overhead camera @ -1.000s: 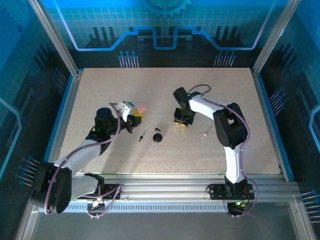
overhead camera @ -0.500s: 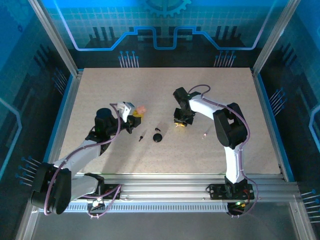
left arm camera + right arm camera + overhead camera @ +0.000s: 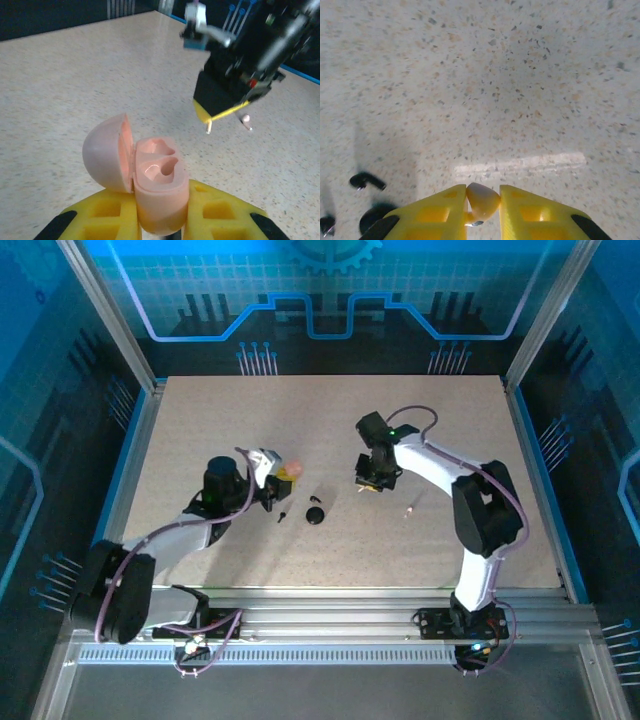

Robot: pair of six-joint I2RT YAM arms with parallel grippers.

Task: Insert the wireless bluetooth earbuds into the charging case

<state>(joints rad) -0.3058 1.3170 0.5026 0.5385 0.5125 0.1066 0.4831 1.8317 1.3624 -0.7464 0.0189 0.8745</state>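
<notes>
Gripping the pink case point(image 3: 157, 185) by its bottom half, the left gripper point(image 3: 161, 220) has its yellow fingers clamped on it. The lid is flipped open to the left and both sockets face up. The right gripper point(image 3: 482, 191) is pinched shut on a pale pink earbud point(image 3: 481, 202) and hangs close over the table point(image 3: 220, 420), a bit right of the case. A second pink earbud point(image 3: 408, 510) lies on the table further right. Two black earbuds point(image 3: 283, 513) and a round black case point(image 3: 316, 514) sit on the table between the grippers.
</notes>
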